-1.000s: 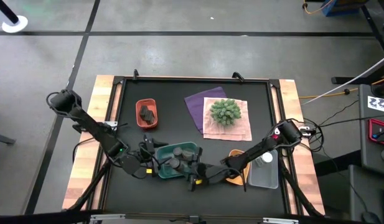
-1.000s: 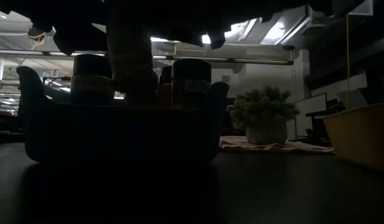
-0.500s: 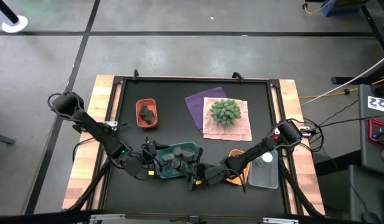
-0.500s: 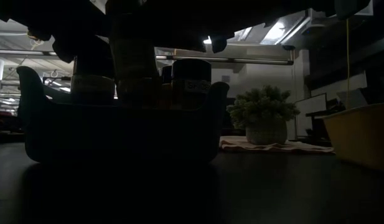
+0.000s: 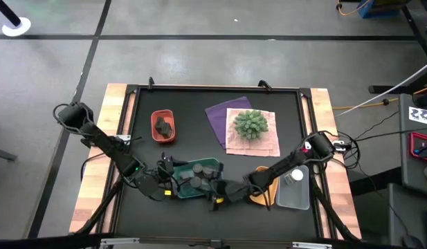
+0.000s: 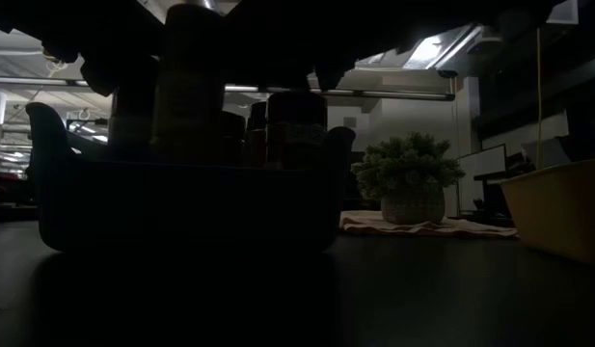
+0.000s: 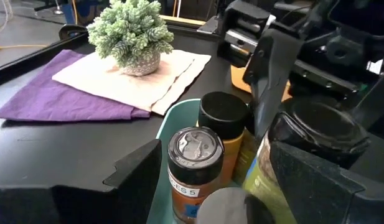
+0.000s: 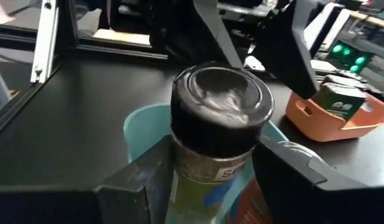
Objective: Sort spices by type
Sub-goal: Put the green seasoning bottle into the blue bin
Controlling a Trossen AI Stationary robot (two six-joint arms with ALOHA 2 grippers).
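The teal tray (image 5: 199, 168) near the table's front edge holds several spice jars. From the left wrist view I see an amber jar with a grey top (image 7: 193, 163), a black-lidded jar (image 7: 224, 114) and another grey lid (image 7: 226, 205). My right gripper (image 8: 213, 163) (image 5: 216, 191) is over the tray's right end, shut on a dark-lidded jar with yellow-green contents (image 8: 220, 102) (image 7: 316, 134). My left gripper (image 7: 215, 152) (image 5: 168, 181) hovers open over the tray's left end, touching nothing. Small dark-green boxes (image 5: 163, 125) lie in the red tray. A white-capped jar (image 5: 295, 176) sits in the clear tray. My right gripper pinches the dark-lidded jar between its two fingers (image 8: 155, 171), on the body just below the lid (image 8: 201, 167). The fingers come slanting down from the table's right. The jar stays upright over the teal tray (image 8: 137, 127); the tray wall hides its base.
A spiky green plant (image 5: 250, 124) stands on pink and purple cloths (image 5: 220, 117) at the table's far middle. An orange tray (image 5: 260, 195) and a clear tray (image 5: 296, 196) sit right of the teal tray. The red tray (image 5: 162, 115) is far left. Raised rails border the black table.
My right gripper has carried the held jar a little toward the table's left and lower, down among the jars in the teal tray. It has kept its hold throughout. My left gripper has stayed open over the tray's left end.
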